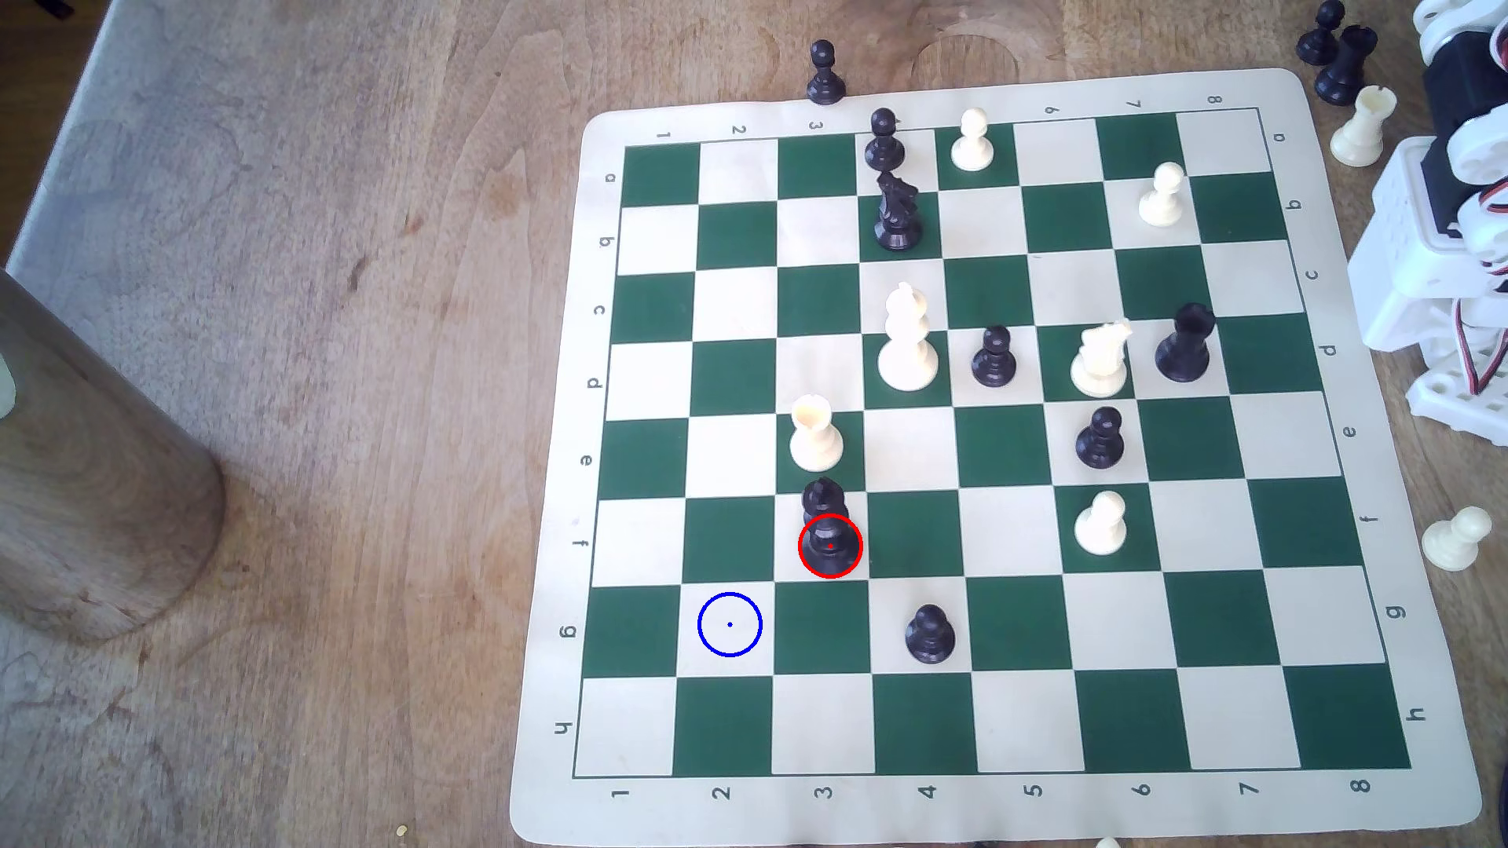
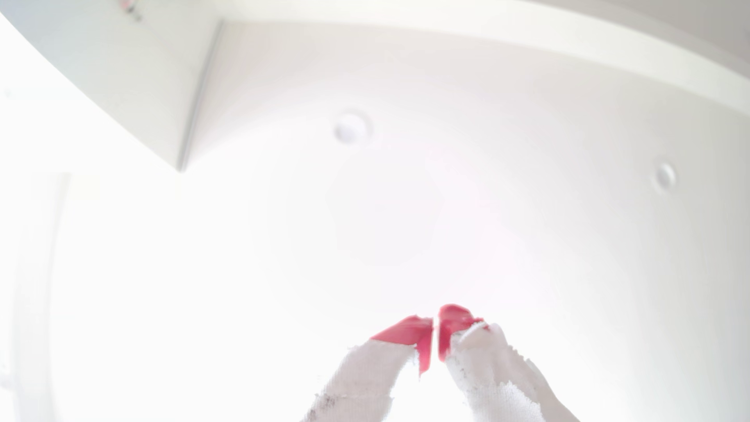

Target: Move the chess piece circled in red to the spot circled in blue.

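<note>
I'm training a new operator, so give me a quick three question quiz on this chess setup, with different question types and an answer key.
1. True or false: the chess piece circled in red stands on a cream square.
2. The spot circled in blue lies on which side of that piece in the exterior view? A) lower left B) upper right C) directly above
3. In the wrist view, how do the gripper tips stand?

Key:
1. True.
2. A.
3. Red tips close together, nothing between them, aimed at a ceiling.
</note>
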Robot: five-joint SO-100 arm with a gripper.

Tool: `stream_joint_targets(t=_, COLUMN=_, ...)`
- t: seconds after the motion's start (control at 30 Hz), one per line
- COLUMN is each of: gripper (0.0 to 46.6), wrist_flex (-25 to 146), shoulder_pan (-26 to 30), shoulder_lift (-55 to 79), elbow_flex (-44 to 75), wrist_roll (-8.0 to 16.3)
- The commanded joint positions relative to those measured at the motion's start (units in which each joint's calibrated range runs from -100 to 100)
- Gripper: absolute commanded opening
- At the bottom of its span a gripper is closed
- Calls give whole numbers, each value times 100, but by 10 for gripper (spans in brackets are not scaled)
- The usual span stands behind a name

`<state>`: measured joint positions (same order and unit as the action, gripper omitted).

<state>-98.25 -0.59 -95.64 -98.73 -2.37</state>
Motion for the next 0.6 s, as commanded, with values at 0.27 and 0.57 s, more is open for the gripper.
stream_joint_targets(t=0.27, gripper=2, wrist_flex=4280, shoulder_pan=775, shoulder_lift=-11, elbow_flex=590, wrist_roll=78)
stream_joint_targets(t=0.57, gripper=2, wrist_flex=8957, shoulder_pan=790, shoulder_lift=-11, elbow_flex=2077, wrist_roll=-5)
